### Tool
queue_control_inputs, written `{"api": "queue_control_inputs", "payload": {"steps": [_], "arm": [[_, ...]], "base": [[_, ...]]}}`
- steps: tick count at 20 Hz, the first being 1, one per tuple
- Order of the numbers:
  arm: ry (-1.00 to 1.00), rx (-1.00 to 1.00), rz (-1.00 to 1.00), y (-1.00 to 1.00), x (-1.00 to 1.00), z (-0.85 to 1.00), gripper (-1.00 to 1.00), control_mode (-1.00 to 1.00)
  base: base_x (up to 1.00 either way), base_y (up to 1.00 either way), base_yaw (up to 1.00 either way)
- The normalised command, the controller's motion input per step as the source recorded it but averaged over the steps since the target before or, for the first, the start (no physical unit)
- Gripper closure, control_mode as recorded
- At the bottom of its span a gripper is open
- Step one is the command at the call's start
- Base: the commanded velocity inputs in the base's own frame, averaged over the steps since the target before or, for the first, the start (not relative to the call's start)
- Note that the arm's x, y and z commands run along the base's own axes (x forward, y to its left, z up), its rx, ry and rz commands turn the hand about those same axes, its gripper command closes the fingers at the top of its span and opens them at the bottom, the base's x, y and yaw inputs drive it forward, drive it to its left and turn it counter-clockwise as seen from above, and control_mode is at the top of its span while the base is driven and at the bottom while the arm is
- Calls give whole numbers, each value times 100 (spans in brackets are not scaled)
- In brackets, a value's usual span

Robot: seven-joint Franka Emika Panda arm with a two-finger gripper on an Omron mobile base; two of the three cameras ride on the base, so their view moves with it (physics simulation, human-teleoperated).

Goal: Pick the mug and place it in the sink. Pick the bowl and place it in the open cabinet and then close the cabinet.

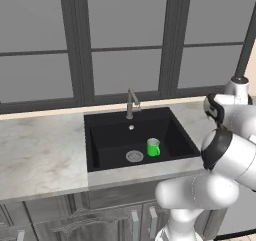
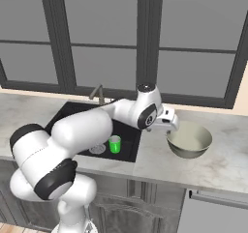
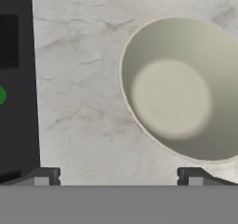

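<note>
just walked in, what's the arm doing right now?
The mug is already in the sink, standing upright next to the drain. The arm is now reaching right over the counter toward the bowl, which sits empty beside the sink. The claw is open and holds nothing, hovering next to the bowl's rim. The bowl hasn't been picked up yet.

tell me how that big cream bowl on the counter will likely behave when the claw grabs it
The bowl looks rigid, so it should probably keep its shape under a pinch. Its smooth curved wall may be slippery; the thin rim seems the likelier hold. It sits upright on the counter on a broad round base, so it will probably slide rather than tip if nudged.
</note>
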Motion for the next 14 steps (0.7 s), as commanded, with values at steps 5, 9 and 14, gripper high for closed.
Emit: {"api": "queue_control_inputs", "payload": {"steps": [5,9,14], "arm": [[0,0,0,-16,22,-21,-100,-100],[0,0,0,-22,18,-17,-100,-100],[1,0,0,-15,20,-21,-100,-100]], "base": [[0,0,0],[0,0,0],[0,0,0]]}}
